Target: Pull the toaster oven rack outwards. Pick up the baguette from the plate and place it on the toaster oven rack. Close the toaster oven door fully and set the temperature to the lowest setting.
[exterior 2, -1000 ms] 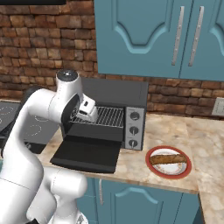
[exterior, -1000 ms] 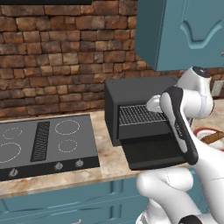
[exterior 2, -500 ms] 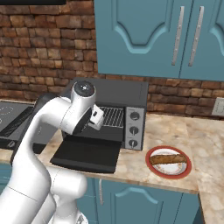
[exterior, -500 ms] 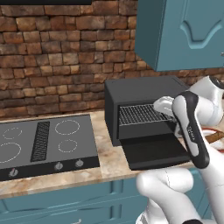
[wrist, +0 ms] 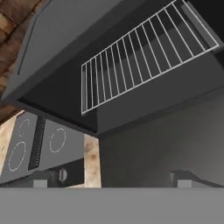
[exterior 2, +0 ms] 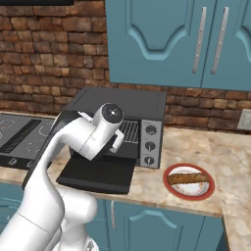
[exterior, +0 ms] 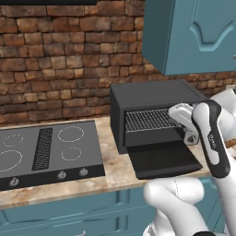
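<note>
Dark finger tips of the pincer [wrist: 111,177] stand spread as wide as they go with nothing between them, hovering above the lowered door [wrist: 166,140] in the hand view. From the left base camera the hand sits at the right end of the toaster oven [exterior: 152,99] mouth, just in front of the cavity, and whether it touches the oven cannot be told. The silver wire rack [exterior: 150,120] lies level in the cavity, and the hand view shows its near edge still inside the opening. The door [exterior: 163,161] hangs fully open, lying flat out toward the near edge of the speckled beige desk [exterior: 110,152]. In the right base view the oven's silver side panel carries three round knobs [exterior 2: 149,145] stacked one above another. To the right of the oven, apart from it, a white plate [exterior 2: 188,191] with a red rim rests on the desk, and the brown baguette [exterior 2: 188,178] lies across its middle. Left of the oven a flat black cooktop [exterior: 46,150] is set into the desk. Behind all this runs a brick wall [exterior: 60,55], with teal cabinets [exterior 2: 171,41] above
</note>
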Motion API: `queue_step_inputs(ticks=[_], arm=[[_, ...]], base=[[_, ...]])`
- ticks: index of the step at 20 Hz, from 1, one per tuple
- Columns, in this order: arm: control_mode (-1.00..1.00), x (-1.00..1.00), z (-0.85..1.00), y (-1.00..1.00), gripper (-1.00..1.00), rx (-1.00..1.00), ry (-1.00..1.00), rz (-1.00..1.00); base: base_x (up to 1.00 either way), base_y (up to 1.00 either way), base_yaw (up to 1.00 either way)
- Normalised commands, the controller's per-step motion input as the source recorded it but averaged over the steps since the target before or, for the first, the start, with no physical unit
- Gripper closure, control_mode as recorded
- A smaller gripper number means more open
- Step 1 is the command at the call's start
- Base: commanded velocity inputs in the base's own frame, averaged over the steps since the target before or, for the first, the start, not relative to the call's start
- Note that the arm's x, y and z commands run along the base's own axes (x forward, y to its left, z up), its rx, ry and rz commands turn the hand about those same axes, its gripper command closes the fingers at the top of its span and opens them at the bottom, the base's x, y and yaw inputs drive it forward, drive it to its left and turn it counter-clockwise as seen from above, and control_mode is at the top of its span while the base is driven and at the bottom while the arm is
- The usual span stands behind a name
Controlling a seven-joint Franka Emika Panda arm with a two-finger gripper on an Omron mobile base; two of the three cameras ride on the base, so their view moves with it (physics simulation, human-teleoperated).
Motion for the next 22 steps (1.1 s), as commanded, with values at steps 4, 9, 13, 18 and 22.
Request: queue_step_inputs(ticks=[4,9,13,18,22], arm=[[-1.00,0.13,-0.31,-0.28,-1.00,0.16,-0.02,-0.06],[-1.00,0.23,-0.32,-0.25,-1.00,0.12,0.00,-0.02],[-1.00,0.36,-0.19,-0.28,-1.00,0.12,0.00,0.00],[-1.00,0.46,-0.14,-0.21,-1.00,0.08,0.00,0.00],[-1.00,0.49,-0.14,-0.05,-1.00,0.03,0.00,0.00]], base=[[0.00,0.00,0.00],[0.00,0.00,0.00],[0.00,0.00,0.00],[0.00,0.00,0.00],[0.00,0.00,0.00]])
